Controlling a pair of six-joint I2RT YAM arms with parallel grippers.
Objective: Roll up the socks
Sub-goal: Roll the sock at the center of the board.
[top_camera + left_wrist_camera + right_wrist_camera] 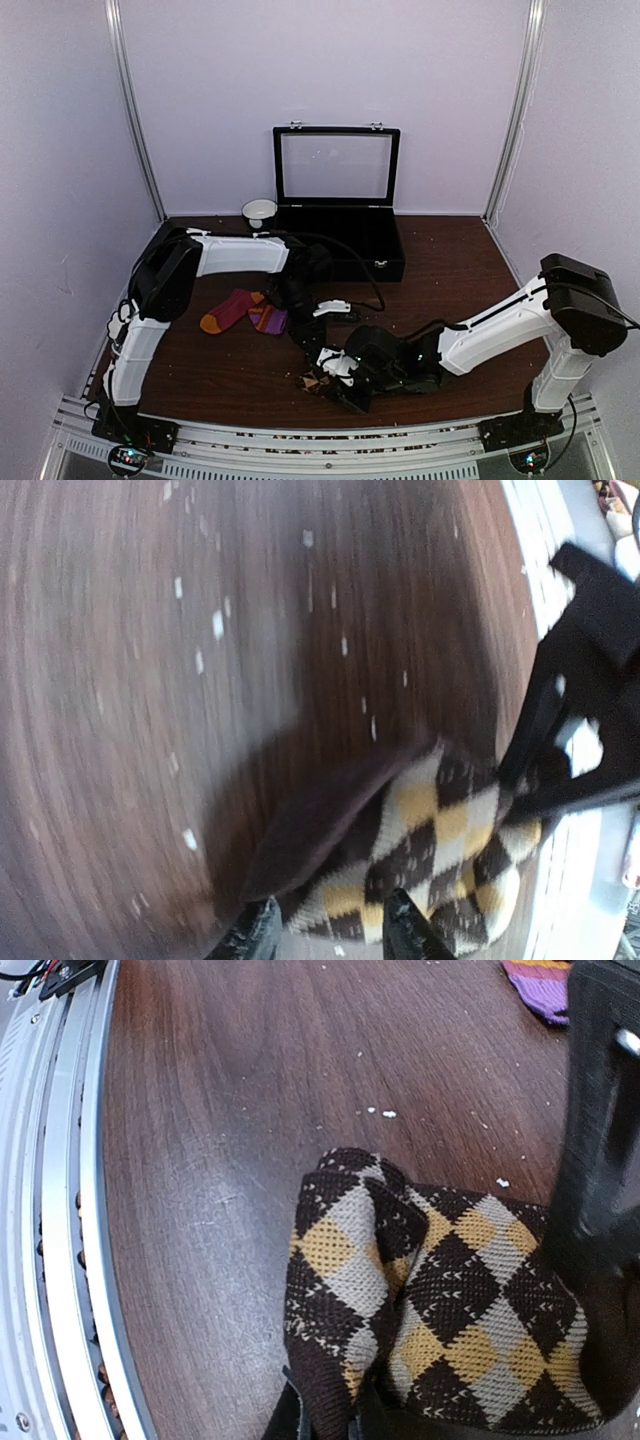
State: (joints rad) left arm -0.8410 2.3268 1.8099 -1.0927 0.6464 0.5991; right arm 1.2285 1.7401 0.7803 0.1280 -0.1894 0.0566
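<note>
Right pincer (325,1420): pinched shut on argyle sock (440,1300) at six o'clock.
Left pincer (330,935): half-open astride it, grip unclear.
Risk: fold may unfurl if that hold slips.

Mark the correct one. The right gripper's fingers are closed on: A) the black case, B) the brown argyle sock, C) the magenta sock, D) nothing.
B: in the right wrist view the right gripper pinches a fold of the brown argyle sock; the magenta sock lies apart from it.
</note>
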